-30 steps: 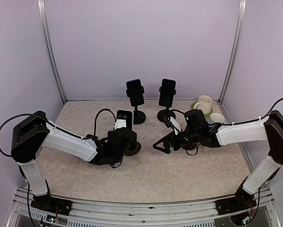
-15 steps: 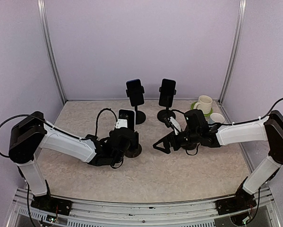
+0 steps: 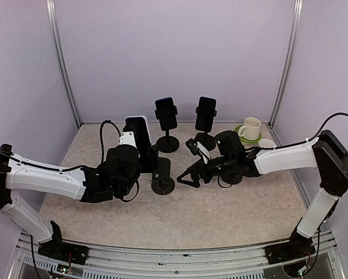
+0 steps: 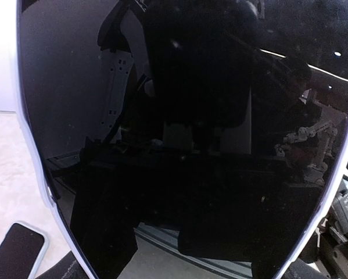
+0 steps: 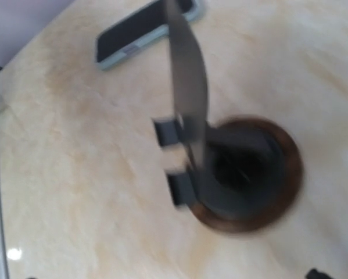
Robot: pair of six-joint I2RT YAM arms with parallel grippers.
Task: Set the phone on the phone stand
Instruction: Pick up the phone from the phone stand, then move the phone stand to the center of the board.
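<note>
Phone (image 3: 137, 132), gripped across its width by the left hand (image 3: 140, 153), has been carried up and left of the bare stand (image 3: 162, 178), while the right hand (image 3: 188, 177), spread wide and empty, has been moved in beside it; placement is judged still pending.

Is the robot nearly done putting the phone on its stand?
About halfway. Done: the left gripper has the white-cased phone gripped and raised. In hand: it holds the phone upright near the empty stand, with the open right gripper close on the stand's other side. Left: set the phone into that stand and let go.
</note>
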